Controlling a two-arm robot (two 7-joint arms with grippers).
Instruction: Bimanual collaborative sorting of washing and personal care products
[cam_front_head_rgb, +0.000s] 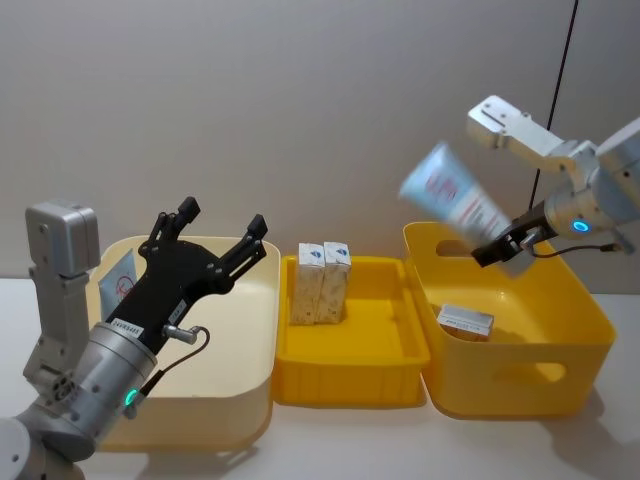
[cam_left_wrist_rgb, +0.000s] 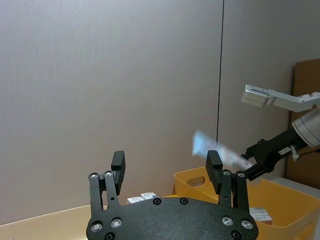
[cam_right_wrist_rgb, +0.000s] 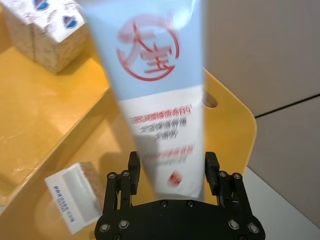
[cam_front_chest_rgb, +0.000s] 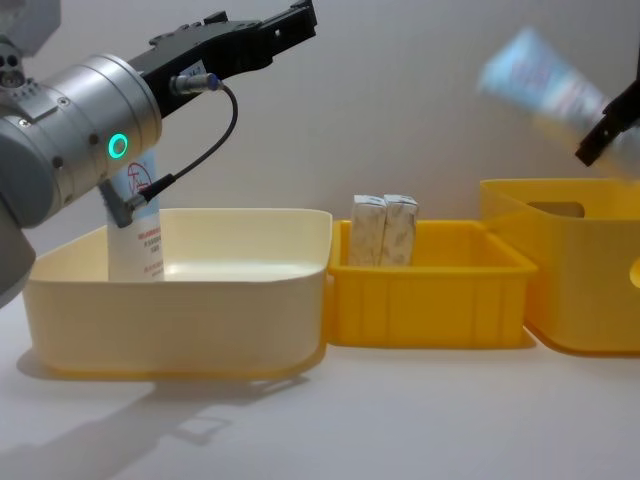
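My right gripper is opening around the lower end of a pale-blue and white squeeze tube with a red round logo. It lets go of the tube tilted in the air above the big yellow tub. The tube looks blurred. A small marbled carton lies flat inside that tub. Two more cartons stand upright in the middle yellow tray. Another tube stands at the left end of the cream tub. My left gripper hangs open and empty over the cream tub.
The three containers stand side by side on a white table, with a plain wall behind them. A bare strip of table runs in front of the tubs. The right arm's white link reaches above the yellow tub.
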